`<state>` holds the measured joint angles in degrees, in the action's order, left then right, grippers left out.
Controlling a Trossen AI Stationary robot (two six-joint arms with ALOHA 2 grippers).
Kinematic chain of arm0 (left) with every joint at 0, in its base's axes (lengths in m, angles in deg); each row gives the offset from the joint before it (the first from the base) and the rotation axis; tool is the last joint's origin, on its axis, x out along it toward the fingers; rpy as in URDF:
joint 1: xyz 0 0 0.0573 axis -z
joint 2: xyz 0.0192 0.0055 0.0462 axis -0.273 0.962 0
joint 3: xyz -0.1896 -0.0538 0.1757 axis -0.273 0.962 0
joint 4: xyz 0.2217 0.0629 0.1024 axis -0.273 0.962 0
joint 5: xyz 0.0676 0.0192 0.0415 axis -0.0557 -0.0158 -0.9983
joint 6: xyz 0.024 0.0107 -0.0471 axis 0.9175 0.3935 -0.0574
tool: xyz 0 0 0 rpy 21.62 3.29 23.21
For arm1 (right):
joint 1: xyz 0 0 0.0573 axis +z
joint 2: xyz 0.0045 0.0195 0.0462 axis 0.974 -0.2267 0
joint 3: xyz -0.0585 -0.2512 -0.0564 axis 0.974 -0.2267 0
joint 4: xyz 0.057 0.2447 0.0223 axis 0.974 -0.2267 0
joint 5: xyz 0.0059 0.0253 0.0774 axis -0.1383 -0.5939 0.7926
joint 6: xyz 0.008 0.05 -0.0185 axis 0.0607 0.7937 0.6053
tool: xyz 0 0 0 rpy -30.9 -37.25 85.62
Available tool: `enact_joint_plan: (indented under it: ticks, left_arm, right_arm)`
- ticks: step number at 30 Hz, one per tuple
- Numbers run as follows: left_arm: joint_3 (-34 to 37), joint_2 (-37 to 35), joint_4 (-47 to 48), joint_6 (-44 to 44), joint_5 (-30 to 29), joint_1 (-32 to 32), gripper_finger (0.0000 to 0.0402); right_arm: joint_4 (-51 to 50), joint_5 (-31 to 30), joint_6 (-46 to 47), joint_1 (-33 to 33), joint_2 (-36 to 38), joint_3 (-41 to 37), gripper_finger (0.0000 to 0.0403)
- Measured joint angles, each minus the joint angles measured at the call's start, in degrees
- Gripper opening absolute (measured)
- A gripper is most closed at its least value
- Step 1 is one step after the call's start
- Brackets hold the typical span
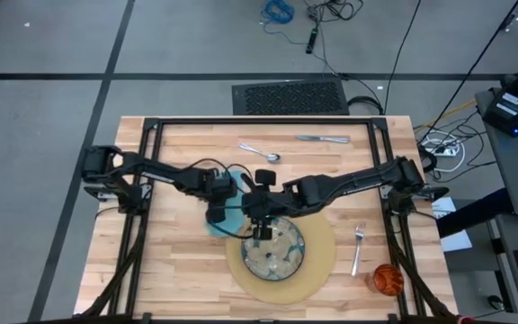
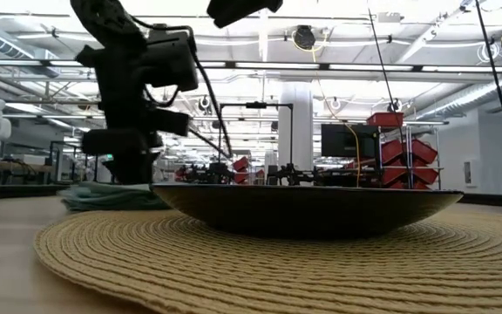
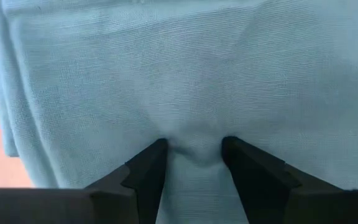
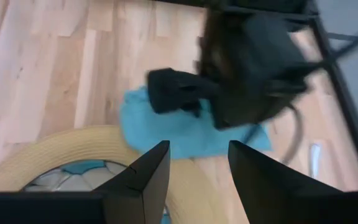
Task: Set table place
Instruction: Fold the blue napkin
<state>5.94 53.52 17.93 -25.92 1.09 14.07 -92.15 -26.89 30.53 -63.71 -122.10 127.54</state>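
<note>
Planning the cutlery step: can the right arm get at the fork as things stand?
Probably yes. The fork lies alone on bare table right of the placemat, on the right arm's side; the right gripper hovers open over the plate.
</note>
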Motion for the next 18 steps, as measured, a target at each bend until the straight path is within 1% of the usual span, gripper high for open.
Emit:
enact_joint_plan:
  ticks: [2,5,8,10,12,18]
  left_arm:
    - [0.40,-1.00,3.55,-1.05,0.06,1.19,0.0161]
    - [0.49,-1.71,6.15,-2.59,0.09,2.75,0.0161]
    - [1.21,-1.85,6.19,-4.72,-0.09,4.19,0.0161]
    - [1.42,-1.85,6.18,-6.56,-0.20,5.43,0.0161]
    - [1.46,-1.85,6.63,-8.06,-0.29,7.19,0.0161]
    - [1.46,-1.87,8.15,-12.10,0.80,12.98,0.0161]
  right_arm:
    - [-0.88,-1.34,-0.03,0.46,0.78,0.00,0.0154]
    - [-1.20,-1.44,-0.02,1.05,2.13,0.00,0.0154]
    - [-1.62,-1.52,0.23,1.83,3.37,0.00,0.0154]
    - [-2.60,-2.72,0.40,2.45,4.01,0.00,0.0154]
    - [-3.87,-4.13,0.61,3.12,4.70,0.00,0.0154]
    - [-7.53,-4.61,3.20,3.88,7.46,0.00,0.0154]
